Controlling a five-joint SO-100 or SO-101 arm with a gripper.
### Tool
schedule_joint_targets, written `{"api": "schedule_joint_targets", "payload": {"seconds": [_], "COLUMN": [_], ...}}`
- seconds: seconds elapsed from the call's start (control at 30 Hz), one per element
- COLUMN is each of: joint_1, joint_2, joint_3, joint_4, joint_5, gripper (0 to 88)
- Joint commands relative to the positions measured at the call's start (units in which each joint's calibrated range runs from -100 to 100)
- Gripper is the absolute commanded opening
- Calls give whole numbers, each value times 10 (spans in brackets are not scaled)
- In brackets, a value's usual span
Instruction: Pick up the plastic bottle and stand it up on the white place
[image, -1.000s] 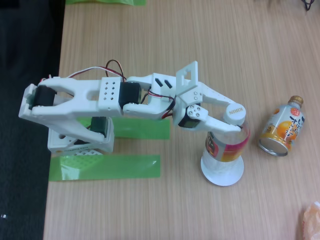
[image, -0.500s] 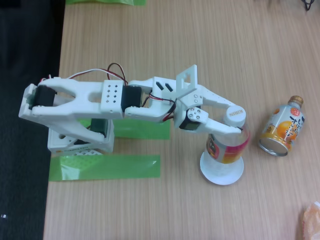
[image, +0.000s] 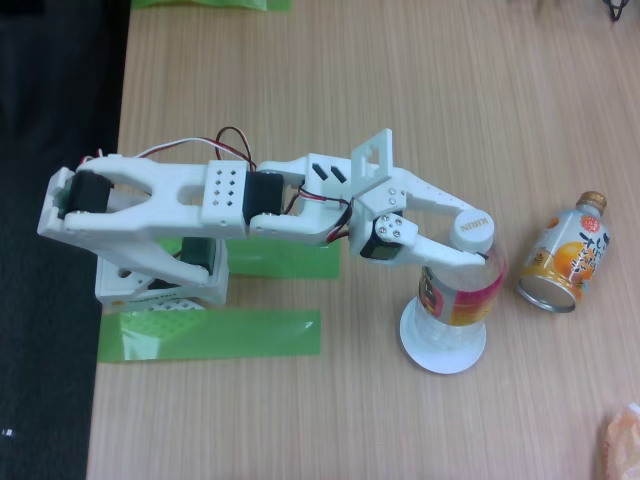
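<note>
The clear plastic bottle (image: 460, 295) with a red and yellow label stands upright on the small round white place (image: 440, 347) in the fixed view. Its white cap (image: 473, 229) points toward the camera. My white gripper (image: 476, 248) reaches in from the left and is shut on the bottle just below the cap, one finger on each side of the neck. The bottle's base sits on the white disc, slightly toward its upper right part.
An orange drink can-bottle (image: 567, 256) with a gold cap lies on its side to the right of the bottle. Green tape strips (image: 210, 334) hold the arm's base at the left. The dark table edge runs down the left. An orange-white object (image: 622, 443) pokes in at the bottom right.
The gripper and the bottle's top have hardly moved over the last second, and the bottle stands much the same on the white disc.
</note>
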Motion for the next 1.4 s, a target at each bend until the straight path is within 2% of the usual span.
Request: {"api": "schedule_joint_targets", "payload": {"seconds": [0.0, 0.37, 1.37], "joint_1": [6, 57, 52], "joint_2": [17, 63, 61], "joint_3": [-5, -24, -16], "joint_4": [-10, -10, -10], "joint_5": [3, 2, 0], "gripper": [123, 123, 125]}}
